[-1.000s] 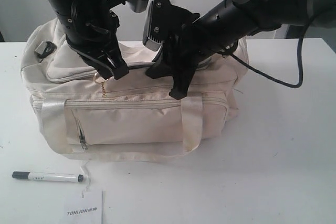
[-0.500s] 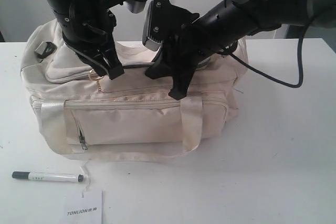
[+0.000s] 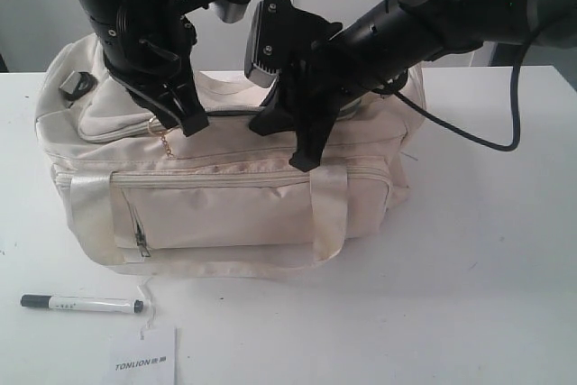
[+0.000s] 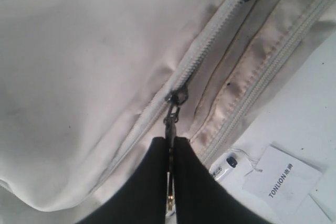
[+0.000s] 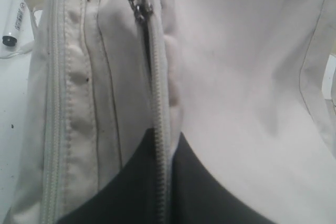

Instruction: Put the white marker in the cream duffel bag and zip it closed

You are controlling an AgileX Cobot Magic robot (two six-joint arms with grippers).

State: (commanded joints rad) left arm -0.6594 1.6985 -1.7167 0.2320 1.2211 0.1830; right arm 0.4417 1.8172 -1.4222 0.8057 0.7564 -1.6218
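I see white marker [image 3: 81, 304] on bench [image 3: 469, 268], near left, outside cream duffel bag [image 3: 225, 214]. I have left claw [image 4: 170, 142] pinched on zipper pull [image 4: 172, 114], right claw [image 5: 164, 140] clamped on zipper seam [image 5: 157, 77]. Worry: thin pull slips out, zip jams.

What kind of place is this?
Probably a robotics test bench: a plain white table, two black robot arms over a cream duffel bag, a white marker laid out nearby.

white table [image 3: 487, 268], cream duffel bag [image 3: 225, 214], white marker [image 3: 86, 304], paper card [image 3: 144, 362]
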